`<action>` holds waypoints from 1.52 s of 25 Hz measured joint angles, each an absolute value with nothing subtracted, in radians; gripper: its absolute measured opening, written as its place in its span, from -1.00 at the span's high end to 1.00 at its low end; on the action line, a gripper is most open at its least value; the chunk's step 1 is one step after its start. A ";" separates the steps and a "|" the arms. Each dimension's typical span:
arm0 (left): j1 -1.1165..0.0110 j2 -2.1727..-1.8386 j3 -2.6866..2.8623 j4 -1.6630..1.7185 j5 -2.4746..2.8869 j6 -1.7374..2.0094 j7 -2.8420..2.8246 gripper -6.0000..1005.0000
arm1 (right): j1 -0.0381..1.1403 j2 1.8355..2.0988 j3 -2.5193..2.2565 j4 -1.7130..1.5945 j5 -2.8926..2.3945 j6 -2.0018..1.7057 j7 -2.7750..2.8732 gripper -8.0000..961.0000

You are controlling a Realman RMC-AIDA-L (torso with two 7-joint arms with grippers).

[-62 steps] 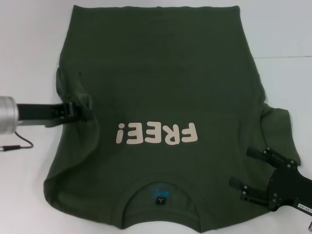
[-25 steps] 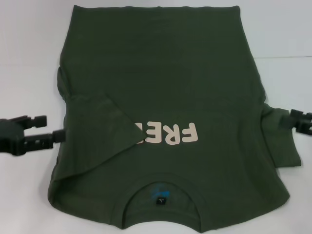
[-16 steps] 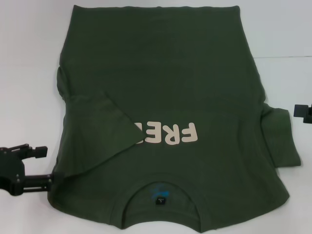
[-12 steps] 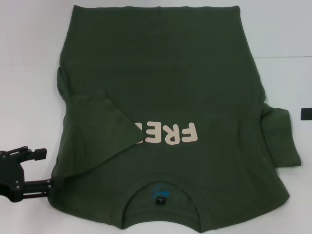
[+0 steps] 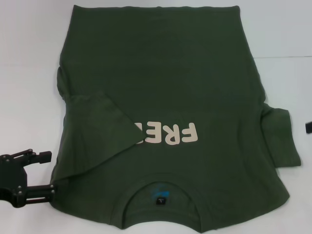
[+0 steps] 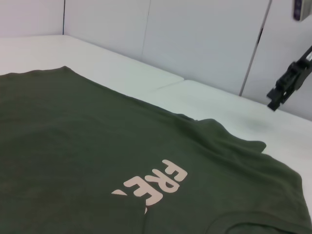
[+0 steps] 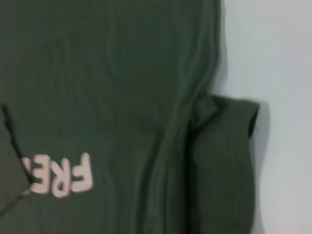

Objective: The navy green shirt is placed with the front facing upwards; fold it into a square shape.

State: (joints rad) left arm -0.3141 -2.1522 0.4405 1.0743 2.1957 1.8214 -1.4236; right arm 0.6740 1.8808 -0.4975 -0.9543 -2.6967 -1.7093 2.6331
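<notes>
The navy green shirt lies flat and face up on the white table, collar nearest me. Its left sleeve is folded inward over the chest and hides the end of the cream lettering. The right sleeve still sticks out sideways. My left gripper is open beside the shirt's left shoulder, its nearer finger hovering above the cloth edge. Only a black corner of my right gripper shows at the right border; the left wrist view has the right gripper raised above the table.
Bare white table surrounds the shirt on the left, right and far sides. White wall panels stand behind the table. The shirt's collar end reaches the near edge of the head view.
The left sleeve was folded over the lettering and let go. My left gripper has since moved toward me along the shirt's left edge. The right gripper drew back off to the right.
</notes>
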 joint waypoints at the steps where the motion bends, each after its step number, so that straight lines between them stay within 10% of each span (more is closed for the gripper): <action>1: -0.313 -2.152 0.438 1.072 2.194 1.823 -1.423 -0.79 | 0.682 1.885 -0.513 -0.939 -2.725 -1.691 2.639 -0.90; 38: -0.304 -2.159 0.425 1.058 2.192 1.811 -1.384 -0.80 | 0.699 1.927 -0.568 -0.713 -2.739 -1.454 2.637 -0.55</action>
